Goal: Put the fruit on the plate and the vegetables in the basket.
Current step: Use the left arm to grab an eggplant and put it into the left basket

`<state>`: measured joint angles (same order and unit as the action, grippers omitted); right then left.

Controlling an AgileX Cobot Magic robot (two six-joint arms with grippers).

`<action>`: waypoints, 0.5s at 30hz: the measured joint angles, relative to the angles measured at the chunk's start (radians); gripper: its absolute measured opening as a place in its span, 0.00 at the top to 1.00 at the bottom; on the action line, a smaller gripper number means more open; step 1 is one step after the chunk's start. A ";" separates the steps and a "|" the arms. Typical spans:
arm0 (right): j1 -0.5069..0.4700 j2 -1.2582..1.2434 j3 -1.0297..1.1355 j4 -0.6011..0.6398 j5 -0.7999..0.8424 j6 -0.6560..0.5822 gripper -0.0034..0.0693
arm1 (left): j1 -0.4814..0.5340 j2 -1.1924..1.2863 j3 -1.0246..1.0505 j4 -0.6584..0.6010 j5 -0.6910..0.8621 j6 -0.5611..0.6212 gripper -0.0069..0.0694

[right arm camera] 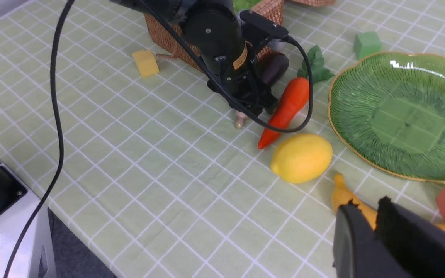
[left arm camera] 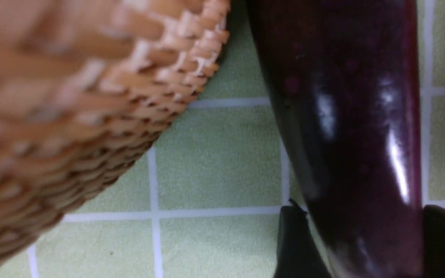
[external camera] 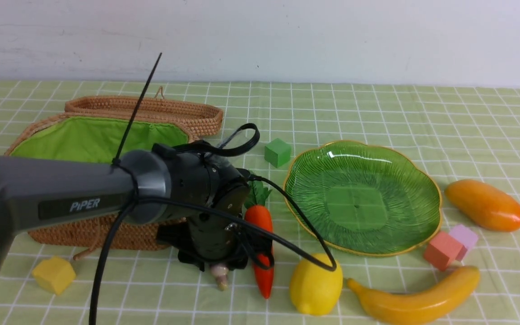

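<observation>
My left gripper [external camera: 217, 264] points down at the cloth beside the wicker basket [external camera: 84, 237], its jaws open to either side of the dark purple eggplant [left arm camera: 346, 116]. A thin strip of cloth shows between one finger [left arm camera: 296, 243] and the eggplant. In the front view only the eggplant's pale stem [external camera: 220, 273] peeks out. The carrot [external camera: 260, 234] lies right beside it. The lemon [external camera: 316, 284], banana [external camera: 418, 298] and mango [external camera: 485, 205] lie around the green plate [external camera: 359, 203]. My right gripper [right arm camera: 367, 206] hangs slightly open and empty.
The basket's lid [external camera: 151, 110] lies open behind it, and its green lining [external camera: 88, 135] is bare where it shows. Cubes are scattered around: green [external camera: 277, 152], yellow [external camera: 54, 274], red [external camera: 443, 250] and lilac [external camera: 465, 235]. The table's near edge [right arm camera: 91, 251] is close.
</observation>
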<state>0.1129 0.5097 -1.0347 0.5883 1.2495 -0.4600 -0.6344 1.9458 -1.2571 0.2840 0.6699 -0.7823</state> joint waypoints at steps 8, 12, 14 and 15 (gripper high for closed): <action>0.000 0.000 0.000 0.000 0.001 0.008 0.82 | 0.000 0.002 0.000 0.000 0.004 0.000 0.57; 0.000 0.000 0.000 0.000 0.001 0.009 0.82 | 0.000 -0.005 0.000 0.003 0.028 0.013 0.57; 0.000 0.000 0.000 0.000 0.001 0.011 0.82 | 0.000 -0.026 0.000 -0.003 0.057 0.032 0.57; 0.000 0.000 0.000 0.000 0.001 0.010 0.82 | 0.000 -0.040 0.000 -0.007 0.069 0.043 0.57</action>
<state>0.1129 0.5097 -1.0347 0.5883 1.2510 -0.4496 -0.6344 1.9058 -1.2574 0.2765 0.7392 -0.7393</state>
